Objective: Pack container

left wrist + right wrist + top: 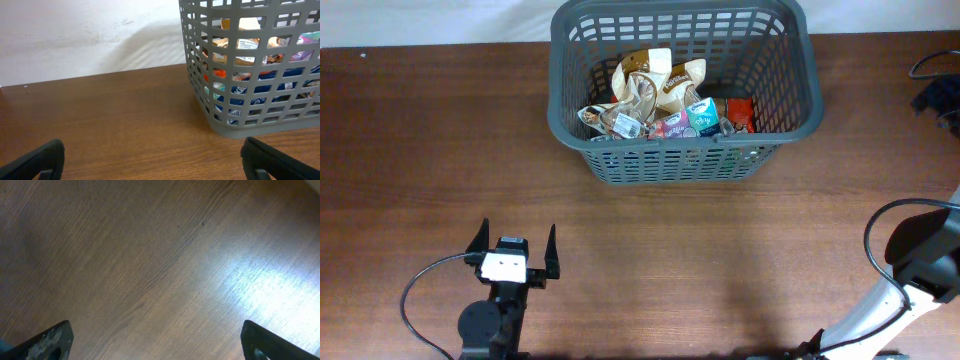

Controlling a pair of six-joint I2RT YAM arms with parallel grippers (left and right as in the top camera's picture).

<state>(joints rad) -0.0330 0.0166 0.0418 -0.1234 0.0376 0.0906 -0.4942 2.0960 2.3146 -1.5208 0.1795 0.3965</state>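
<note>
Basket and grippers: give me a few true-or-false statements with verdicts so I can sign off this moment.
1. The basket holds several snack packages. True.
2. The left gripper is clamped on a package. False: its jaws stand wide open and empty, near the front of the table and apart from the basket.
3. The basket lies tipped on its side. False: it stands upright, opening upward.
4. The right gripper is open, with only bare wood below it. True.
5. Loose packages lie on the table beside the basket. False: the overhead view shows none outside the basket.
</note>
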